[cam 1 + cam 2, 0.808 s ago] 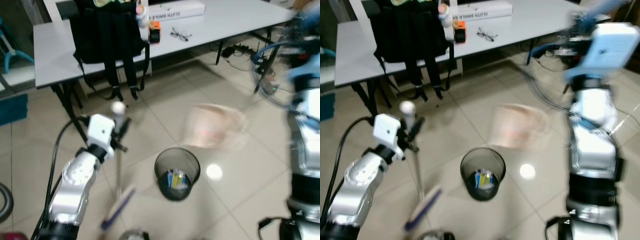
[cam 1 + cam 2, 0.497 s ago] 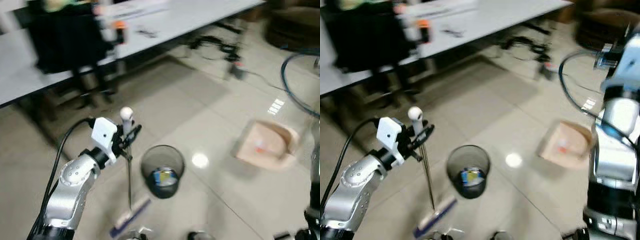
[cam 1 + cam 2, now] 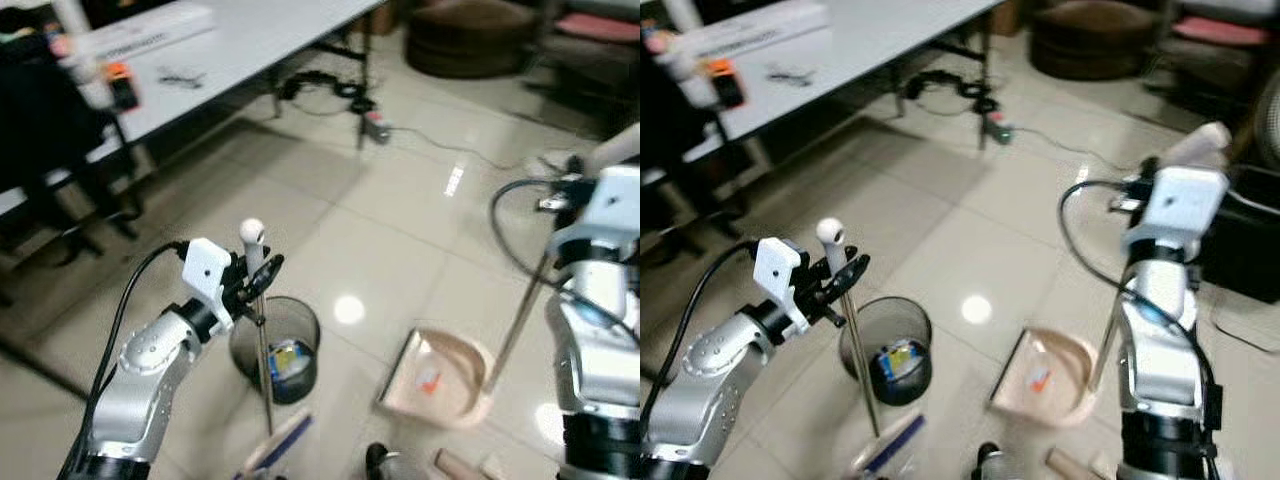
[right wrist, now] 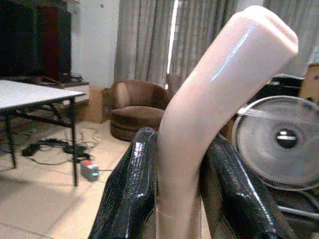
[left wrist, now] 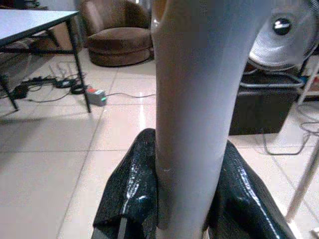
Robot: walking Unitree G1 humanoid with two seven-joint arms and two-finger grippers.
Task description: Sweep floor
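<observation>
Now left gripper (image 3: 255,285) clamps broom (image 3: 262,352) handle, right gripper (image 4: 172,186) clamps dustpan (image 3: 440,378) handle; we judge both light, stiff, top-held.

upright broom (image 3: 263,370), pink dustpan (image 3: 437,377)

You are looking at two silver, rounded arm shells with dark joint bands. A white boxy wrist block is sitting above each gripper, left gripper (image 3: 262,283) and right gripper (image 4: 172,191), with glossy black fingers (image 4: 130,189). Black cables are looping from both wrists.
</observation>
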